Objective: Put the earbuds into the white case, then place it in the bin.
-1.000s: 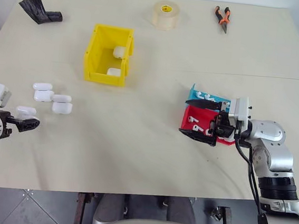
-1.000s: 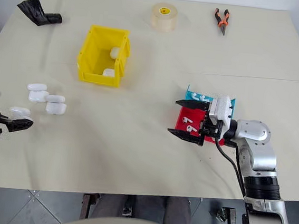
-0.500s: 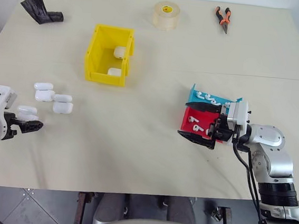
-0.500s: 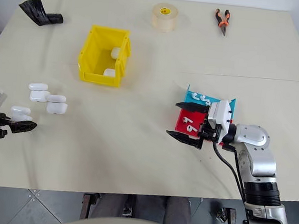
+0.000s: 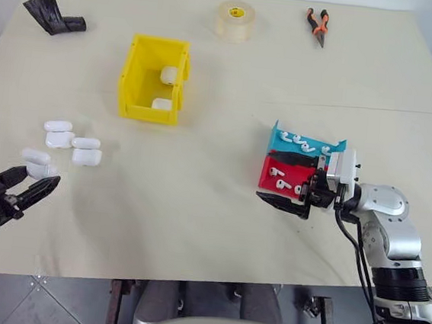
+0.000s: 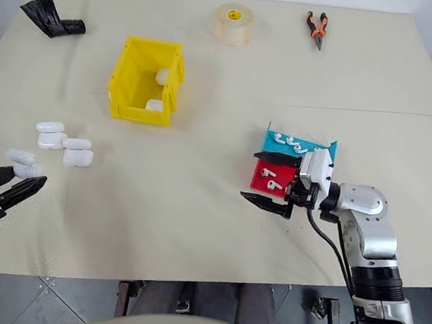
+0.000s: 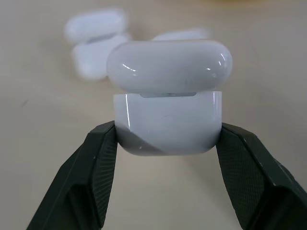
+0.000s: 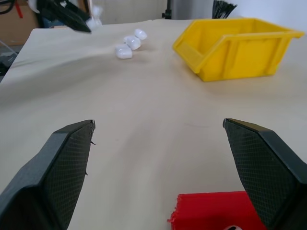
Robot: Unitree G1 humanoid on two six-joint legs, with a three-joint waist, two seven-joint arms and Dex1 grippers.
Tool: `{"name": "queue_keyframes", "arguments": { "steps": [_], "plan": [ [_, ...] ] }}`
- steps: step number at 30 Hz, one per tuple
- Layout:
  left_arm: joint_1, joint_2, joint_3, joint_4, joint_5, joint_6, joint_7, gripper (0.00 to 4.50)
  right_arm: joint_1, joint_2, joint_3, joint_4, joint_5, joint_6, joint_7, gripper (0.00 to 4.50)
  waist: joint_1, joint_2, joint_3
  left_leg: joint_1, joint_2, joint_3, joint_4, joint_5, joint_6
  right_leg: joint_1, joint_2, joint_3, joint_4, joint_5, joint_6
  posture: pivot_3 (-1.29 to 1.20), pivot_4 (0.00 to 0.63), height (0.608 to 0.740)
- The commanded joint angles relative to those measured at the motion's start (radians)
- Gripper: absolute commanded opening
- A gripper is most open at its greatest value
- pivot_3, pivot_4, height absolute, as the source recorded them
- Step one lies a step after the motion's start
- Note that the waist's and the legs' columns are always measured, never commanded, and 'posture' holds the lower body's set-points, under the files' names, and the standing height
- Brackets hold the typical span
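Note:
My left gripper is at the table's near left, shut on the white case, whose lid stands slightly ajar. Each black finger presses one side of its lower half. Two more identical cases lie just beyond it. Earbuds lie in the blue tray, and others in the red tray at the right. My right gripper is open, its fingers spread over the red tray and holding nothing. The yellow bin stands at the back left with two cases inside.
A roll of tape and orange-handled pliers lie along the far edge. A black object sits in the far left corner. Open tabletop stretches between the bin, the loose cases and the trays.
My left gripper has closed on the case and drawn back toward the table's near edge, lifting slightly and turning. The right arm has stayed put.

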Motion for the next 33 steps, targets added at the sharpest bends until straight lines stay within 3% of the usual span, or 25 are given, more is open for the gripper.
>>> {"name": "queue_keyframes", "arguments": {
  "steps": [1, 10, 17, 20, 24, 33],
  "plan": [
    [-0.025, -0.070, 0.009, -0.092, -0.052, -0.164, -0.032, 2.96, -0.012, -0.013, -0.025, 0.013, 0.011, 0.000, 0.007, 4.50, 0.012, 0.000, 0.000, 0.000, 0.000, 0.000, 0.001, 0.000, 0.000, 0.000, 0.000, 0.000, 0.001, 0.000, 0.000, 0.00, 0.150, 0.740],
    [-0.228, -0.232, -0.422, -0.150, 0.062, -0.361, 0.038, 2.96, 0.025, -0.100, -0.111, 0.024, 0.008, -0.006, -0.012, 4.50, 0.039, -0.002, -0.001, 0.000, -0.002, -0.001, 0.006, -0.001, 0.003, 0.002, -0.002, 0.000, 0.002, 0.000, 0.000, 0.00, 0.150, 0.740],
    [-0.424, -0.339, -0.715, 0.024, 0.054, -0.504, -0.135, 2.96, 0.167, -0.181, -0.261, -0.054, 0.010, -0.005, -0.074, 4.50, 0.041, -0.001, -0.002, -0.001, -0.002, -0.001, 0.007, -0.001, 0.003, 0.002, -0.002, -0.001, 0.002, 0.000, 0.000, 0.00, 0.150, 0.740],
    [-0.481, -0.373, -0.775, 0.091, 0.041, -0.557, -0.197, 2.96, 0.236, -0.199, -0.316, -0.104, 0.015, 0.005, -0.105, 4.50, 0.037, -0.001, -0.002, -0.001, -0.002, -0.001, 0.007, -0.001, 0.003, 0.002, -0.002, -0.001, 0.002, 0.000, 0.000, 0.00, 0.150, 0.740],
    [-0.616, -0.457, -0.909, 0.280, 0.061, -0.639, -0.344, 2.96, 0.447, -0.202, -0.489, -0.241, 0.017, 0.033, -0.173, 4.50, 0.061, 0.001, -0.003, -0.001, -0.002, -0.001, 0.008, -0.001, 0.003, 0.003, -0.001, -0.002, 0.001, 0.000, 0.000, 0.00, 0.150, 0.740],
    [-0.686, -0.527, -0.985, 0.403, 0.066, -0.759, -0.473, 2.96, 0.750, -0.180, -0.677, -0.463, -0.018, 0.135, -0.290, 4.50, 0.050, 0.001, -0.003, -0.001, -0.002, -0.001, 0.008, -0.002, 0.004, 0.004, -0.001, -0.001, 0.000, 0.001, 0.002, 0.00, 0.150, 0.740]
  ]
}}
